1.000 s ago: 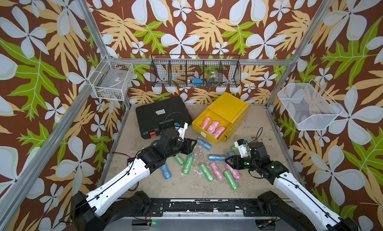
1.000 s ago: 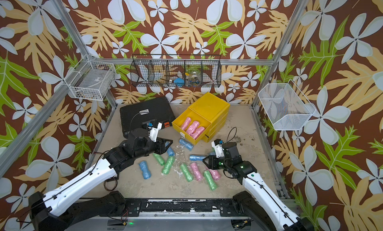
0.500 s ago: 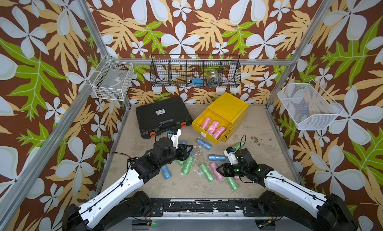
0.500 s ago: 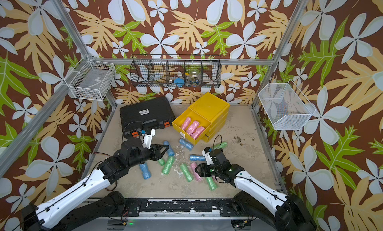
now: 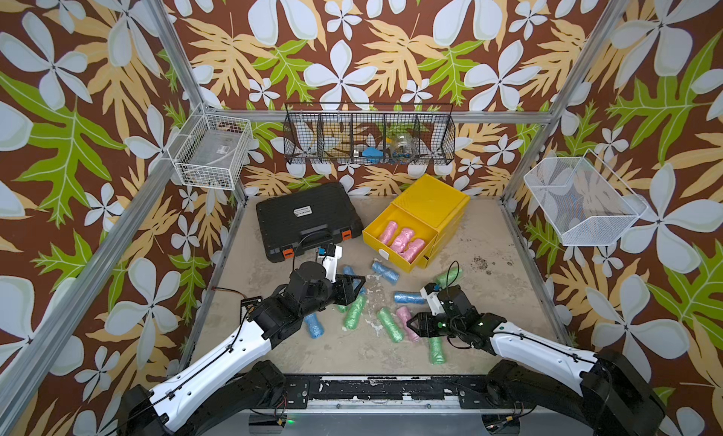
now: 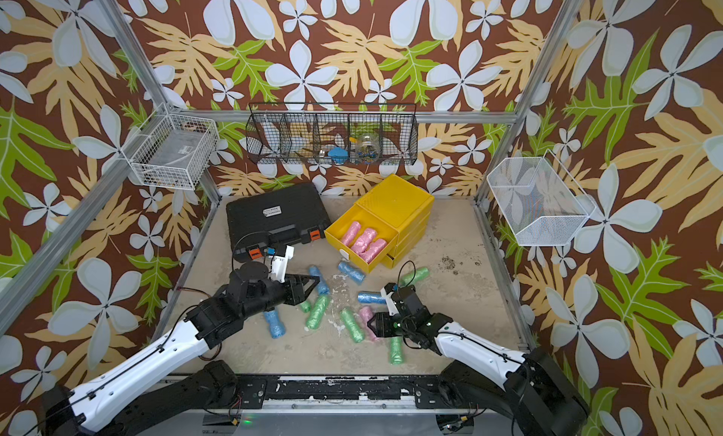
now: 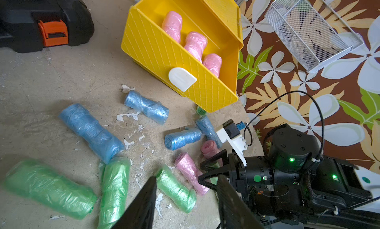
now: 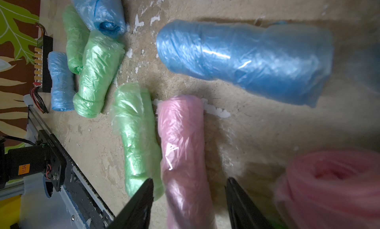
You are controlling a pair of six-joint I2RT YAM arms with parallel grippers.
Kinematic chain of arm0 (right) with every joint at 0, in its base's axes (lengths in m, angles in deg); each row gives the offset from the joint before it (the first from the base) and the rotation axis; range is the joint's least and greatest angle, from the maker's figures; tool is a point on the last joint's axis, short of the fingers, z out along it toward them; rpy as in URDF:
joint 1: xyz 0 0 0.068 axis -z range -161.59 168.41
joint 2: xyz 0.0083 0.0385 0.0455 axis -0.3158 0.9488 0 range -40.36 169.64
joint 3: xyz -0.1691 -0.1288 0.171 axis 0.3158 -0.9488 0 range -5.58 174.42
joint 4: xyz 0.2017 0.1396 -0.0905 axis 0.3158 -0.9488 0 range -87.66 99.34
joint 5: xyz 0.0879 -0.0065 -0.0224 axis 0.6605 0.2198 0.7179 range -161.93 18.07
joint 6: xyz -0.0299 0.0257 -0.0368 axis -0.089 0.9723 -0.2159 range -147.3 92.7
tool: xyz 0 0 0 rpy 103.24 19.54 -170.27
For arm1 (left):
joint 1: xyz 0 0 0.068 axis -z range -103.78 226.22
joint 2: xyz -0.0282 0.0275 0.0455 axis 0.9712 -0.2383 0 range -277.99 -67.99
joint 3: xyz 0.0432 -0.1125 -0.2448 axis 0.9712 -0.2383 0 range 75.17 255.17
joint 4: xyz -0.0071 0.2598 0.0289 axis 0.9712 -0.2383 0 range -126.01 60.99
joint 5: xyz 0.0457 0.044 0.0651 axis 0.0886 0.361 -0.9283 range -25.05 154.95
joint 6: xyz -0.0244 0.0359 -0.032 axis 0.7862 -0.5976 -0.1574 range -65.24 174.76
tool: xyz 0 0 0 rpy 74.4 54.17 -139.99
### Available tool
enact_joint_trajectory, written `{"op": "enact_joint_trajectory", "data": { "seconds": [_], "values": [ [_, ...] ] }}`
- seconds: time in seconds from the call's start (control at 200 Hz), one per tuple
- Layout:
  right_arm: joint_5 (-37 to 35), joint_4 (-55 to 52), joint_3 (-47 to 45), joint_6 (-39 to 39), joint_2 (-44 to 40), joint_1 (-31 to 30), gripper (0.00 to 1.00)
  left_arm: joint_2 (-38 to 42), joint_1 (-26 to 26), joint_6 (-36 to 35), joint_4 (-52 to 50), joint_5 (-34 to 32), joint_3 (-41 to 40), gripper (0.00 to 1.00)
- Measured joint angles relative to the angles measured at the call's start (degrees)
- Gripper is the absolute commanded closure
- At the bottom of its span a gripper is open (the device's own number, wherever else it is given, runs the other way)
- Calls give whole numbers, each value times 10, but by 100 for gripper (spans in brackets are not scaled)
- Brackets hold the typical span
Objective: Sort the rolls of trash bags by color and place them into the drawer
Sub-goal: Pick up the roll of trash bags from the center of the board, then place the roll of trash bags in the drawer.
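In both top views the right gripper [image 5: 410, 323] covers the lower end of a pink roll [image 5: 403, 316] at lower centre of the frame. The right wrist view shows its fingers [image 8: 144, 197] spread to either side of that roll, with a green roll [image 8: 135, 135] lying tight against it. A second pink roll [image 8: 333, 184] is blurred and cut off there — in the top views the gripper hides it. The left gripper [image 5: 358, 286], spread and empty, overlaps a blue roll [image 5: 349, 271] left of centre. 3 pink rolls [image 5: 403, 238] sit in the open yellow drawer [image 7: 154, 53], right of a black case [image 5: 307, 219]. The wire rack [image 5: 450, 136] on the back wall holds things too small to tell.
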Motion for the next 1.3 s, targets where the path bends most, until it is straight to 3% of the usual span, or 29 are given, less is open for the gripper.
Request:
{"op": "enact_joint_trajectory", "data": {
  "seconds": [0.2, 0.491, 0.691, 0.936, 1.302],
  "values": [
    [-2, 31, -13, 3, 8, -11, 49, -5, 0, 10, 4, 8, -3, 49],
    [-20, 19, -15, 13, 0, -17, 75, -17, 0, 15, 18, 19, -3, 49],
    [-63, -37, 21, 15, -77, -17, 80, -27, 0, 32, 41, 45, -4, 49],
    [-106, -106, 76, 10, -134, -17, 84, -61, 0, 96, 132, 126, -37, 49],
    [-61, -233, 158, -14, -223, -17, 87, -101, 1, 201, 293, 226, -52, 42]
  ]
}}
